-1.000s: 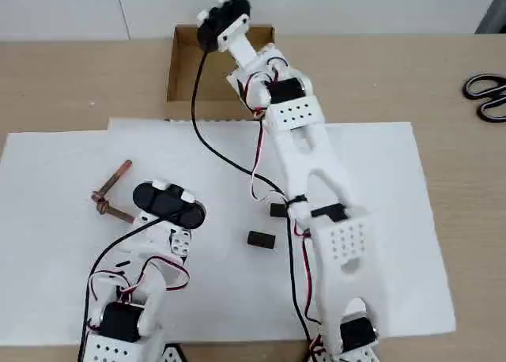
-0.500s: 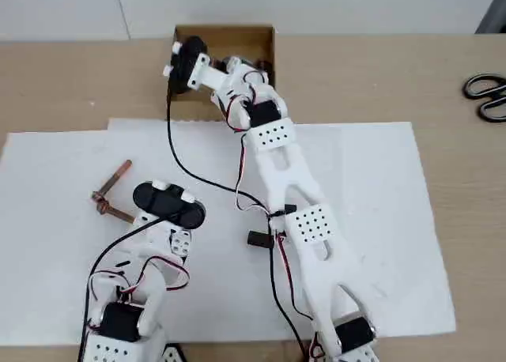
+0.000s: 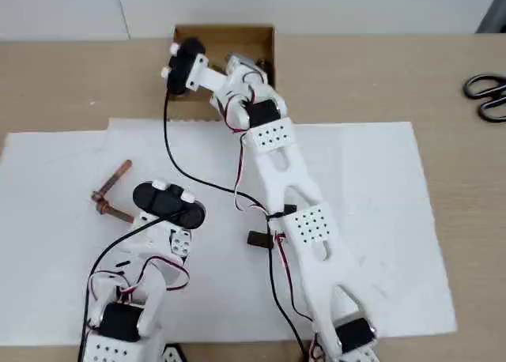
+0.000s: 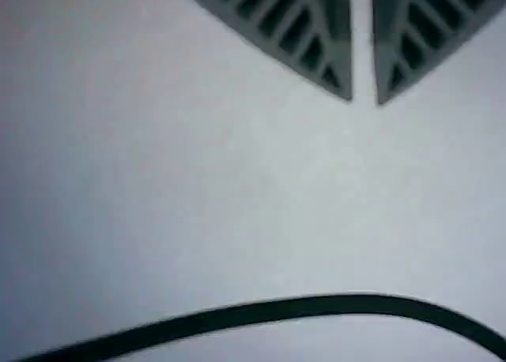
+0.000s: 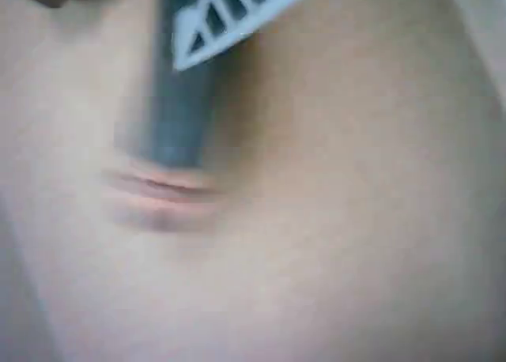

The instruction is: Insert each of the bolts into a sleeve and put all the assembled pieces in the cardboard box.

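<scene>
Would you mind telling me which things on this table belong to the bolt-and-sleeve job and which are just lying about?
Job: copper bolts, black sleeve, cardboard box.
Lying about: scissors, white paper sheet.

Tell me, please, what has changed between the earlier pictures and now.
The right arm swung toward its left: its wrist went from over the middle of the cardboard box's far edge to over its left part, mostly in the first half second. The left arm, the bolts and the black sleeve beside the right arm stayed put.
</scene>
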{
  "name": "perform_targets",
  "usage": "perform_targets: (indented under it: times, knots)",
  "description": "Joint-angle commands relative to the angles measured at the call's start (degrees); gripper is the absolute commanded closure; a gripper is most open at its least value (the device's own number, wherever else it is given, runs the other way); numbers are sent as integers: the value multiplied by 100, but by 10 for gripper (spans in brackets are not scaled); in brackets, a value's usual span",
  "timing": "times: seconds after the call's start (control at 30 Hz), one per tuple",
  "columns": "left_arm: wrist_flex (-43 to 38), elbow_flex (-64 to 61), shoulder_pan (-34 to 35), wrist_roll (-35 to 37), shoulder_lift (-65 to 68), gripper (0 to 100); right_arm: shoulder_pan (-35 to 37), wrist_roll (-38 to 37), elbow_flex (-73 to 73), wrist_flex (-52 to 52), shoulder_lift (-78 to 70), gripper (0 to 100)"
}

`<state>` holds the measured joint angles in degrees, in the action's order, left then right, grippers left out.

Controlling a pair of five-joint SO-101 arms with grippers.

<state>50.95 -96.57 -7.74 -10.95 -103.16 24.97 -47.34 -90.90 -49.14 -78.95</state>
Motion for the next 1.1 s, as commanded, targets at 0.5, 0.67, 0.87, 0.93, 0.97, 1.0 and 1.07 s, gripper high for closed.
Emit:
perform_targets:
  times: [0.5, 0.67, 0.87, 0.93, 0.97, 1.0, 1.07]
  knots:
    - [26, 22, 26, -18, -35, 994, -154, 2365, -545, -3732, 2273, 853]
    - [18, 22, 35, -18, -35, 994, -242, 2699, -545, -4620, 2580, 853]
    - [-378, 22, 958, 712, -53, 993, -286, 2919, -501, -4752, 3090, 854]
    - [-413, 22, 1073, 782, -53, 993, -303, 3042, -360, -4813, 3266, 854]
    - [-413, 22, 1081, 782, -53, 993, -312, 3095, -176, -4822, 3389, 854]
    - [-413, 22, 1081, 782, -53, 993, -338, 3156, 44, -4831, 3556, 854]
    - [-413, 22, 1081, 782, -53, 993, -356, 3262, 580, -4831, 4022, 854]
